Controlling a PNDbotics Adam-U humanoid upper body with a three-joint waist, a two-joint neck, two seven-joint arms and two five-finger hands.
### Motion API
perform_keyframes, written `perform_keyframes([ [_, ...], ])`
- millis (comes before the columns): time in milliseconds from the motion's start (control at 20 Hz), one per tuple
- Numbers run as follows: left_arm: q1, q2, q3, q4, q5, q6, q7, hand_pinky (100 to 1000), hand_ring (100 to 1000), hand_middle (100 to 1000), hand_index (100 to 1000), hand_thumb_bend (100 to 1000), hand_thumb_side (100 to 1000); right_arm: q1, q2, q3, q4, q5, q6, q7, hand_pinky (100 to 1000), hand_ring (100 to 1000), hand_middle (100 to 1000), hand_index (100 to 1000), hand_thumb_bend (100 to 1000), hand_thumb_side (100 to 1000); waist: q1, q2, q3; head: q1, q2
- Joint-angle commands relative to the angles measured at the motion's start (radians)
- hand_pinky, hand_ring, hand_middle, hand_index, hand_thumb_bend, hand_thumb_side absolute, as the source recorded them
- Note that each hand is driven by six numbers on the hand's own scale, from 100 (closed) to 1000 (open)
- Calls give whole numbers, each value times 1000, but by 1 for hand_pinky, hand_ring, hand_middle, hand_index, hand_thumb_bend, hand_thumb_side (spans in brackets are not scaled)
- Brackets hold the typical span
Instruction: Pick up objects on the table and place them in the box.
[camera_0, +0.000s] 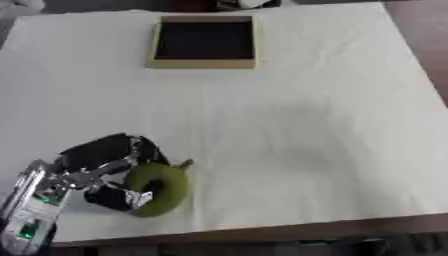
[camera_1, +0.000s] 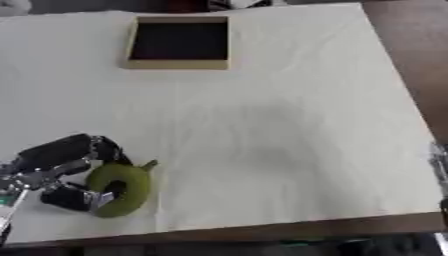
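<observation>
Our left hand curls around the green pear near-left on the surface; it looks firm, smooth, best gripped mid-body.

Even, soft overhead light on white table; faint shadows, no glare, overall blur esp. near edges.

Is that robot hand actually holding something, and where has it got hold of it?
Yes: the left hand grips a green pear-like fruit by its left side.
</observation>
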Motion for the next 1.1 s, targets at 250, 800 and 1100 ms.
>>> perform_keyframes([
  [250,-3,33,32,-67,42,-169,-226,465,360,395,666,100,247,-5,-12,-13,-16,3,0,-9,750,671,578,732,100,484,-5,-10,6,-3,5],
  [800,-1,26,38,-67,61,-163,-160,325,237,295,587,100,208,-4,-9,-14,-16,6,2,-16,750,672,578,731,100,490,-6,-8,6,-2,5],
  [1100,-1,14,41,-31,25,-137,-80,222,156,229,531,100,140,-3,-6,-14,-16,4,1,-22,750,671,576,730,100,496,-5,-9,5,-4,5],
])
